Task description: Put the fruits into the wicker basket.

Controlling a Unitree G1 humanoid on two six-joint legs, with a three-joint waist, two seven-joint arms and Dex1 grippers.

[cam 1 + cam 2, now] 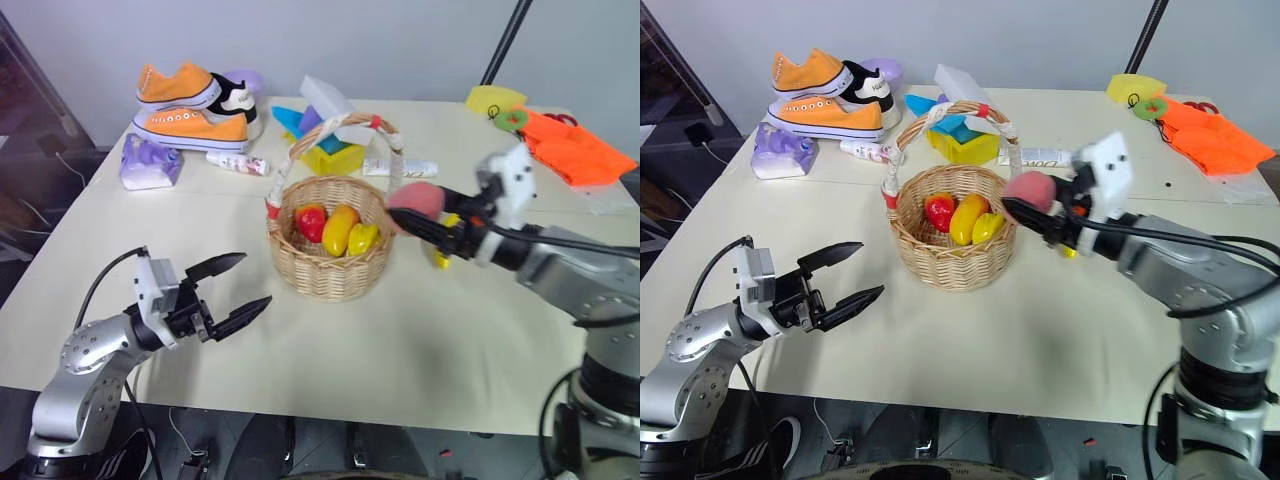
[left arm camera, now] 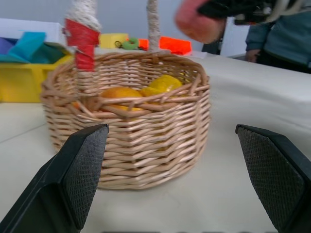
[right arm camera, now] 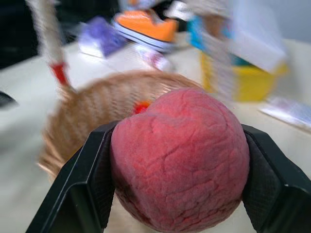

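Table (image 1: 420,340) tube (image 1: 400,168) bears print, probably unreadable.

Pink-red peach (image 3: 180,160), mottled and slightly crinkled, sits between black textured fingers (image 3: 90,179) on the right gripper (image 1: 412,218). The wicker basket (image 1: 330,262) is tan weave, its arched handle (image 1: 335,135) banded in red and white wraps. Inside — a red apple (image 1: 311,222), an orange-yellow mango (image 1: 340,229), a small yellow fruit (image 1: 363,238). Behind, a yellow box (image 1: 333,156) with blue and teal blocks, orange sneakers (image 1: 192,105) with white soles, a lilac packet (image 1: 150,162) — all on a cream table (image 1: 420,330). The left gripper (image 1: 238,285) is black.
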